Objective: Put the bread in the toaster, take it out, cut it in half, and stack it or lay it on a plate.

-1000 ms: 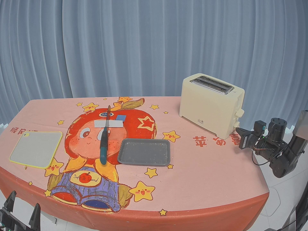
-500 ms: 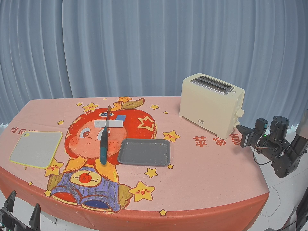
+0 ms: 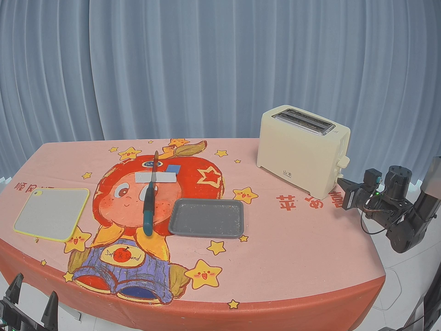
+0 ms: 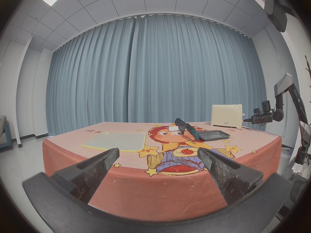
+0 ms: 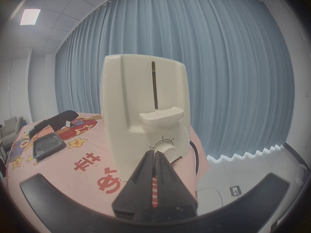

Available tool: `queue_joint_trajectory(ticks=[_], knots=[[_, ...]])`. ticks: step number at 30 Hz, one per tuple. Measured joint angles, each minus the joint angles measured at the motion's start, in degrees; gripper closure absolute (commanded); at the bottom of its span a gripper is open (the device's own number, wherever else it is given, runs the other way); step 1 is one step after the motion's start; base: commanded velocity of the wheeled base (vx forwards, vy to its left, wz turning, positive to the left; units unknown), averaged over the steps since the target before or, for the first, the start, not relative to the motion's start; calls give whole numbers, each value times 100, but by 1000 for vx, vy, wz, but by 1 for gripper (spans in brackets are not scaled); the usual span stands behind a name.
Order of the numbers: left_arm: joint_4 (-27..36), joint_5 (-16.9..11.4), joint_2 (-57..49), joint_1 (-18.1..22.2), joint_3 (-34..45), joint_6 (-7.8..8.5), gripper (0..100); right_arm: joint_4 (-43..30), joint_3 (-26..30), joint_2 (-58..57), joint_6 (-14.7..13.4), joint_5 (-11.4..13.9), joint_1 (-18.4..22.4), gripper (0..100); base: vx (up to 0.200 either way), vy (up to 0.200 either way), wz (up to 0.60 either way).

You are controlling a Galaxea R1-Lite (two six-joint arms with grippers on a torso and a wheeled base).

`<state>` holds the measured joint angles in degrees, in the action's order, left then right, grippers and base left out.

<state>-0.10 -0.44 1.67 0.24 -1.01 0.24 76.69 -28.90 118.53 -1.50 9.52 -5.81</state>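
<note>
Judging that the step at the toaster (image 3: 301,150) is in hand, I have the right gripper (image 3: 342,182), jaws pressed together, just beside its dial, and the left gripper (image 4: 158,154), jaws wide apart, far from it; whether the bread is inside I cannot tell, and the next move calls for a precise touch on the dial.

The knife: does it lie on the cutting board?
No, the knife lies between the cutting board and the gray tray, touching neither.
</note>
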Motion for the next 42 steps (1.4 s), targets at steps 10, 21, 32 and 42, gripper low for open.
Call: queue_joint_trajectory(ticks=[10, 21, 32, 42], knots=[[0, 0, 0, -4, 0, 0, 0, 0, -11, 123, 6, 0, 23, 100, 0, 0, 0], [0, 1, 0, 0, 0, 2, 0, 0, 18, 169, 17, -20, 44, 100, 0, 0, 0], [0, 0, 0, 0, 0, 2, 0, 2, 57, 138, 35, -9, 11, 100, 0, 0, 0], [0, 0, 0, -4, 0, 2, 0, 2, 55, 121, 38, -6, 0, 100, 0, 0, 0]])
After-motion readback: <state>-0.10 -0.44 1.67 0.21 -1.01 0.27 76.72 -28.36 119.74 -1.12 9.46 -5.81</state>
